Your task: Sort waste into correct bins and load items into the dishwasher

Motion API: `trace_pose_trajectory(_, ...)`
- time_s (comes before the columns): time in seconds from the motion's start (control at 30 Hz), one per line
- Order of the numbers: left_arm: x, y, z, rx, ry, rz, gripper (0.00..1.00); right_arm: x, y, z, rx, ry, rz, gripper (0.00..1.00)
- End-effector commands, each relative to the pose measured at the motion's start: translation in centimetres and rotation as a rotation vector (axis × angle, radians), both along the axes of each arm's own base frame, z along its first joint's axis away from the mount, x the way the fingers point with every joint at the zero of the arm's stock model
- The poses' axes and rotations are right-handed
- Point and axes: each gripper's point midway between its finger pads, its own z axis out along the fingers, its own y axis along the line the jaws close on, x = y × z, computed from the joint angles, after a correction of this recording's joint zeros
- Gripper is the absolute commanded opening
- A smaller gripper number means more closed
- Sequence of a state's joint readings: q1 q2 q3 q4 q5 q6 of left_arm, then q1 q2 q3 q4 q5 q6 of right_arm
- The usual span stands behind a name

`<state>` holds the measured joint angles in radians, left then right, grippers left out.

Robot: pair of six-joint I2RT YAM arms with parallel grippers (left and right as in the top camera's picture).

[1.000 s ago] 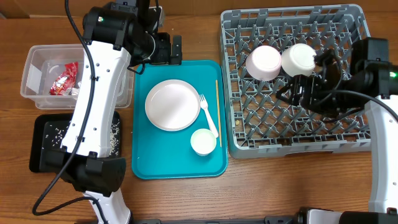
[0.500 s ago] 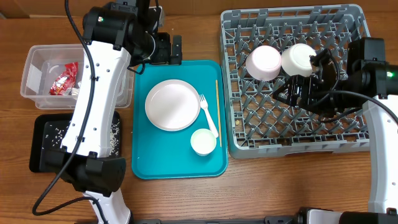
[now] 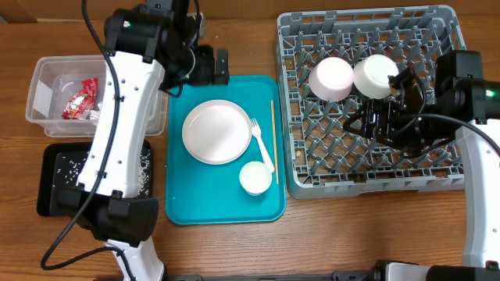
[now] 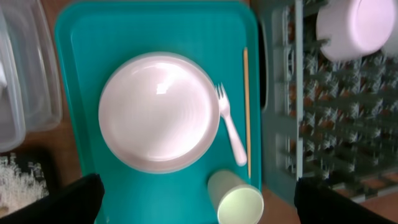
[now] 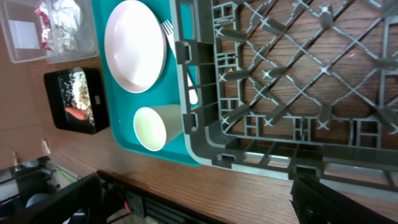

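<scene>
Clearly the waste half looks finished and the loading half is under way. At far left, the clear tub (image 3: pixel 47 117) holds the red snack wrapper (image 3: pixel 80 104) and some crumpled white napkins (image 5: pixel 65 15). Just below the tub, the black tray (image 3: pixel 55 199) carries scattered rice scraps (image 3: pixel 78 165) and, in the right wrist view, the small carrot (image 5: pixel 76 114).

The left gripper (image 3: pixel 212 65) hangs above the top edge of the teal serving tray (image 3: pixel 223 211), fingers spread wide and grasping nothing. On that tray lie the white plate (image 3: pixel 216 132), the plastic fork (image 3: pixel 262 144) just beside the plate's rim, the wooden stick (image 3: pixel 273 140) along the tray's right edge, and the small cup (image 3: pixel 255 177) upright near the fork's handle.

Further right, the grey dish rack (image 3: pixel 367 183) already holds two white bowls (image 3: pixel 331 79) tipped side by side near its back. The right gripper (image 3: pixel 376 109) hovers over the rack's middle, just beside the right-hand bowl, likewise spread and empty.

My reading: four items are left to load. The next move probably calls for an arm to reach onto the teal tray; the cup or fork offers an easier pinch than the flat plate, which needs a grip on its rim.

No brand or writing is legible; the wrapper's print is too small to read.
</scene>
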<state>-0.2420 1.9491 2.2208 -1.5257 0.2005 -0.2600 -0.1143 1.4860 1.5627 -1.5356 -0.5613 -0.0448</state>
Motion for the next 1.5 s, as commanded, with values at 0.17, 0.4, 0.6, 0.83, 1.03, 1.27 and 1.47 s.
trace_pose_trajectory(0.17, -3.8, -3.3, -2.0, 0.010, 0.142, -0.088, 1.00, 0.0, -0.3, -0.3, -0.025, -0.001, 0.000, 1.00)
trace_pose_trajectory(0.4, -4.5, -5.9, -1.5, -0.068, 0.144, -0.142, 0.88, -1.0, -0.2, -0.4, -0.020, 0.044, 0.001, 1.00)
trace_pose_trajectory(0.6, -7.9, -7.5, -2.7, -0.005, 0.235, -0.218, 0.60, -1.1, -0.2, -0.4, -0.022, 0.050, 0.001, 1.00)
trace_pose_trajectory(0.83, -11.5, -7.2, -7.3, 0.264, 0.324, -0.238, 0.49, -1.3, -0.6, -0.7, -0.051, 0.059, -0.002, 1.00)
trace_pose_trajectory(1.03, -13.0, -5.6, -11.5, 0.420, 0.382, -0.192, 0.42, -1.3, -0.6, -0.7, -0.050, 0.060, 0.000, 1.00)
trace_pose_trajectory(1.27, -13.1, -5.3, -15.2, 0.399, 0.410, -0.153, 0.49, -1.2, -0.6, -0.7, -0.051, 0.055, 0.000, 1.00)
trace_pose_trajectory(1.47, -13.6, -5.6, -18.1, 0.369, 0.423, -0.156, 0.44, -1.1, -0.6, -0.7, -0.051, 0.049, -0.001, 1.00)
